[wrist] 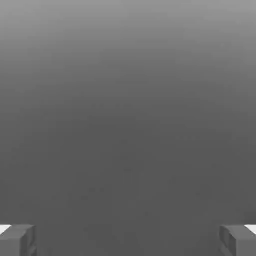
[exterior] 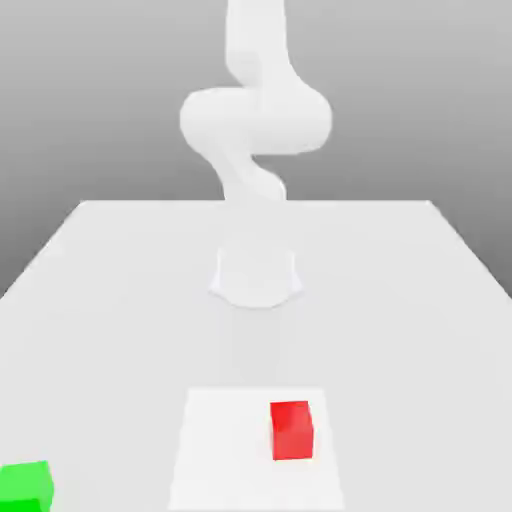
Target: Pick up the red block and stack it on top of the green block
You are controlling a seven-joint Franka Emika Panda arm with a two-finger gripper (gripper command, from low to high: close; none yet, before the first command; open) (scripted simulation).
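Exterior view: the red block is seen on the pale square at the lower centre-right of the frame, and the green block at the lower-left corner, partly cut off. Nothing has been stacked; grasp, lift and placing are all left to be done. In the hand view, the gripper is spread wide, with nothing held between its fingertips; contact elsewhere can hardly be ruled on.
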